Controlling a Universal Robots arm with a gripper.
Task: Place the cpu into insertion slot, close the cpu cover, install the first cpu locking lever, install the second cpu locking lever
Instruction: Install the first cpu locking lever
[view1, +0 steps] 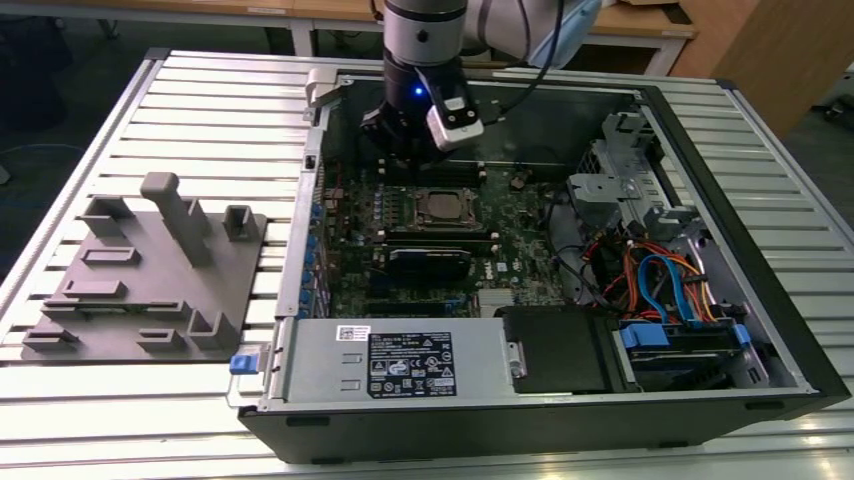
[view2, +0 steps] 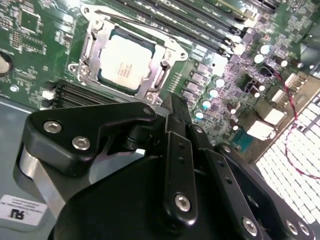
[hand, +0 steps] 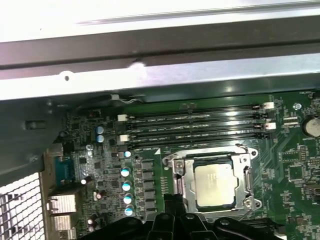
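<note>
Exterior view: my claw (view1: 403, 158) hung inside the open computer case (view1: 694, 200) on the bench (view1: 200, 100). It was over the motherboard (view1: 354, 250), just beside the cpu (view1: 438, 208).

Second wrist view: fingers (view2: 176, 114) were pressed together with nothing between them. The tip was near the corner of the cpu cover (view2: 164, 75); I couldn't tell if it touched. The cpu sat in the insertion slot (view2: 104, 59), and the cover lay flat around it.

First wrist view: the claw tip was next to the cover's edge, with the memory slots (hand: 195, 127) beyond the cpu.
</note>
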